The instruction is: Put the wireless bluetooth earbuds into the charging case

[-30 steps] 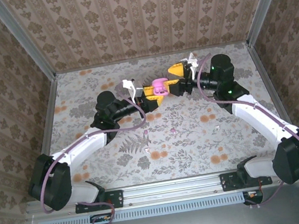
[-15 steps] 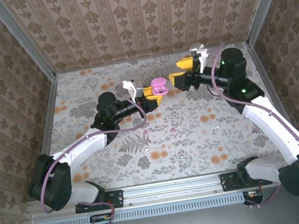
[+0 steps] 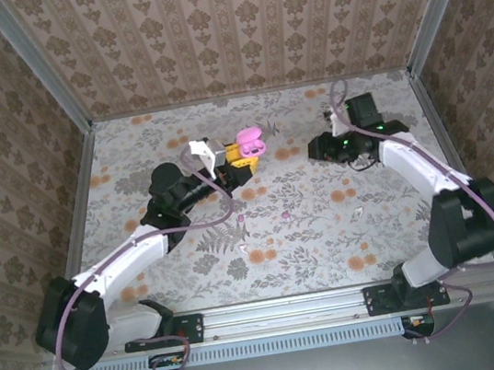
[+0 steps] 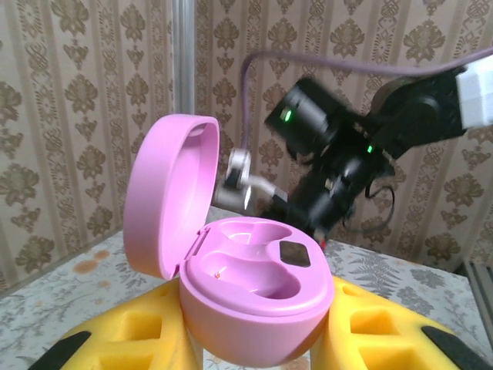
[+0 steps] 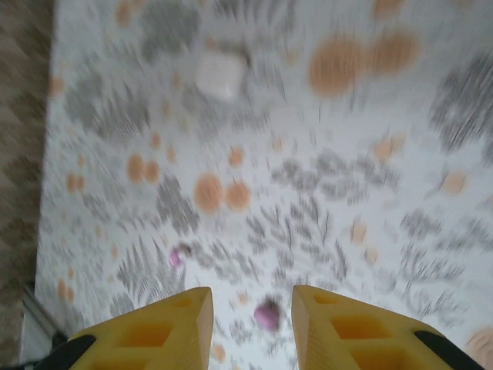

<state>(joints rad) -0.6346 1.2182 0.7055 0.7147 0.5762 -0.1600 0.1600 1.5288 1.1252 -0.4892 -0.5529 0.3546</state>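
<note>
clamping the open pink pebble-shaped plastic charging case point(image 4: 254, 270), the left gripper point(image 4: 254, 339) is holding it up. the right gripper point(image 5: 252, 297), jaws slightly apart and empty, is pointing down at a tiny pink plastic earbud point(image 5: 267, 314) lying on the table, in line with its gap.

Pink case point(image 4: 254, 301), glossy, lid and base alike. Yellow fingers point(image 4: 127, 339) beside it. The table point(image 3: 319, 230) is pale grey with dark fern prints and orange flower spots, and a tiny pink earbud point(image 5: 267, 313). Walls point(image 3: 233, 29) wear brown damask stripes. Purple cable point(image 4: 385, 69), black-and-white arm point(image 3: 127, 254).
</note>
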